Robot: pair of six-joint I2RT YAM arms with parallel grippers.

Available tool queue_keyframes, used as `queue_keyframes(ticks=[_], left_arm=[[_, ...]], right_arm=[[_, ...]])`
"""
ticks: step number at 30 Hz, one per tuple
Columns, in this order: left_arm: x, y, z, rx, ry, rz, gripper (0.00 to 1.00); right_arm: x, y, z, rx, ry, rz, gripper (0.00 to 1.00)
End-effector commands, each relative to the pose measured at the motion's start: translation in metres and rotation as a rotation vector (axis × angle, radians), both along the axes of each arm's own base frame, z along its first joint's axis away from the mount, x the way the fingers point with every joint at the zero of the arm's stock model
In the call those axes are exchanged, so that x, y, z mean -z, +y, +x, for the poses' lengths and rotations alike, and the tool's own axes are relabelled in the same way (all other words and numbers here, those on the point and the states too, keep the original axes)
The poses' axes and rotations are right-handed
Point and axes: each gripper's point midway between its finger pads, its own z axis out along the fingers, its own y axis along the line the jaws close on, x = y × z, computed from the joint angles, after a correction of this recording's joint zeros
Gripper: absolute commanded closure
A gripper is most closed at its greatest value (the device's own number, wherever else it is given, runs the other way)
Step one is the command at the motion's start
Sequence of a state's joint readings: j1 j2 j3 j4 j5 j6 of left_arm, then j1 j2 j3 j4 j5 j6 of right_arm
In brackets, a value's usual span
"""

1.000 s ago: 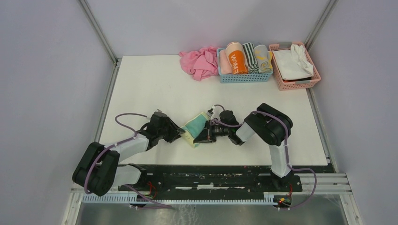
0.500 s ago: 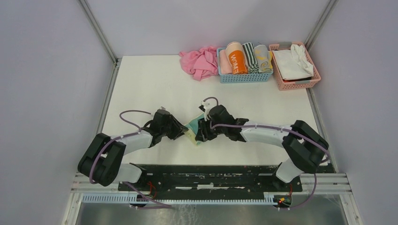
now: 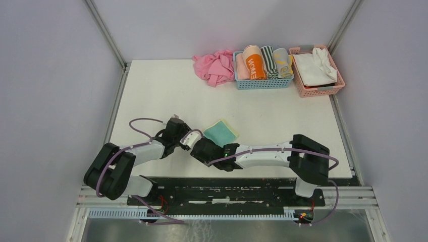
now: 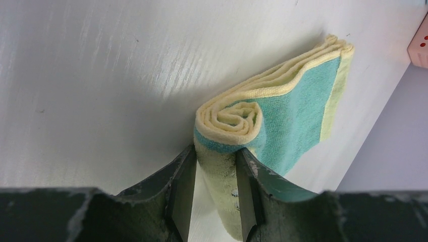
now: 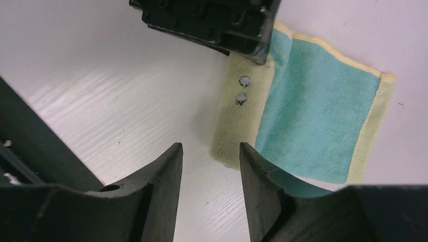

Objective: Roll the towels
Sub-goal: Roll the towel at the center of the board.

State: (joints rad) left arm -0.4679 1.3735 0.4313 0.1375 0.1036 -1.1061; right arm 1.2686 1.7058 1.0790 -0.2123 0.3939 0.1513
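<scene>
The pale yellow towel with the teal figure (image 3: 221, 132) lies on the white table, its left end rolled into a spiral (image 4: 233, 117). My left gripper (image 3: 185, 139) is shut on that rolled end, which sits between its fingers (image 4: 181, 186). My right gripper (image 3: 198, 146) is open and empty, just above the table beside the towel's near corner (image 5: 237, 146); it has nothing between its fingers (image 5: 166, 171). The left gripper's body also shows in the right wrist view (image 5: 202, 20). The light grey towel with yellow marks (image 3: 283, 61) stands rolled in the blue basket.
A blue basket (image 3: 262, 83) at the back holds several rolled towels. A pink basket (image 3: 318, 89) with a white cloth stands to its right. A crumpled pink cloth (image 3: 214, 66) lies to its left. The right arm (image 3: 267, 154) stretches across the table's near edge.
My right gripper has come off the towel and risen a little, its arm stretched low along the front. The towel's flat teal part now shows uncovered. The left gripper stays in place.
</scene>
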Motion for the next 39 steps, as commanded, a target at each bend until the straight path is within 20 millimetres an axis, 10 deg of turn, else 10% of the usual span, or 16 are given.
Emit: queue_keyframes(ticks=[1,16,22,30,39], left_arm=[[0.033,0.024,-0.027,0.012,0.102,0.148,0.57],[0.032,0.023,-0.026,0.017,0.099,0.150,0.57],[0.022,0.024,-0.024,0.006,0.073,0.138,0.57],[-0.027,0.042,-0.026,-0.097,-0.074,0.099,0.37],[-0.063,0.040,-0.040,-0.062,-0.141,0.024,0.28]], right_arm=[[0.004,-0.003,0.019,0.035,-0.147,-0.118,0.47],[0.067,-0.027,0.024,0.082,-0.067,-0.317,0.50],[0.071,-0.030,0.024,0.079,0.035,-0.291,0.81],[0.038,0.010,-0.026,-0.101,0.555,0.229,1.00],[-0.008,0.022,-0.018,-0.049,1.006,0.755,1.00]])
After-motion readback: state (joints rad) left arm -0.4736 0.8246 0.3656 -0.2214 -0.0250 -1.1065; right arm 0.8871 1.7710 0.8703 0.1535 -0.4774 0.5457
